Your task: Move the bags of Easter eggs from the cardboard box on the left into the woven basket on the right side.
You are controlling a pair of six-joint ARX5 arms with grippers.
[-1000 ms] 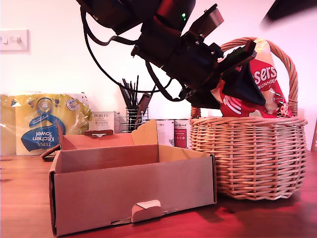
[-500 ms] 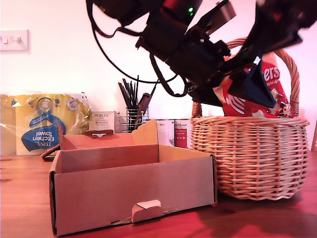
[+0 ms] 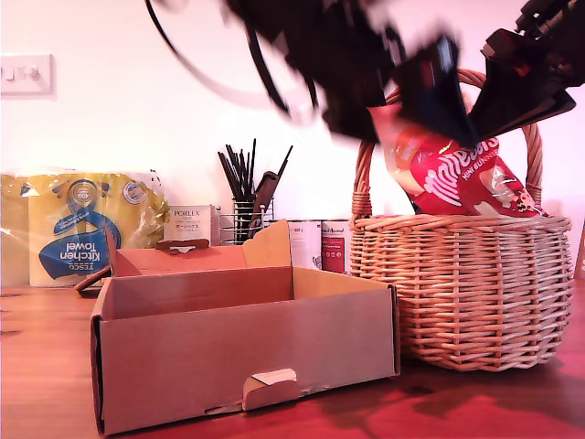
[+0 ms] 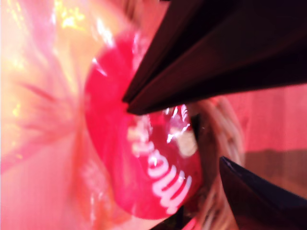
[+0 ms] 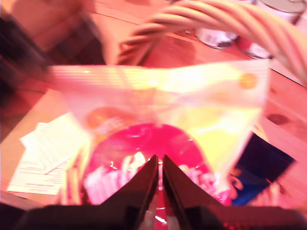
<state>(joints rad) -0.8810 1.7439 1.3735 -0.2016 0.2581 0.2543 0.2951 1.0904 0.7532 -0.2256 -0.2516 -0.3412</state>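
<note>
A red-and-pale-orange Maltesers bag (image 3: pixel 454 176) leans slanted on the rim of the woven basket (image 3: pixel 466 293), its pale top towards the exterior view's left. My first gripper (image 3: pixel 446 114), motion-blurred, hangs just above it. In its wrist view my first gripper (image 4: pixel 175 134) stands open, with the bag (image 4: pixel 144 167) behind the fingers. My second gripper (image 3: pixel 489 119) reaches in from the exterior view's upper right. My second gripper (image 5: pixel 159 160) is shut, its tips against the red bag (image 5: pixel 139 143). A dark blue bag (image 5: pixel 259 163) lies beside it. The cardboard box (image 3: pixel 247 357) stands at the exterior view's left, its top open.
The basket's arched handle (image 5: pixel 216 19) rises behind both grippers. Behind the box stand a yellow kitchen towel pack (image 3: pixel 78 229), a white Porlex carton (image 3: pixel 187 222), a utensil holder (image 3: pixel 245 215) and tins (image 3: pixel 320 245). Printed paper sheets (image 5: pixel 45 153) lie in the cardboard box.
The Maltesers bag has tipped from upright to slanted and sunk lower towards the basket. My first arm has swung up and blurs. My second arm came in from the exterior view's right.
</note>
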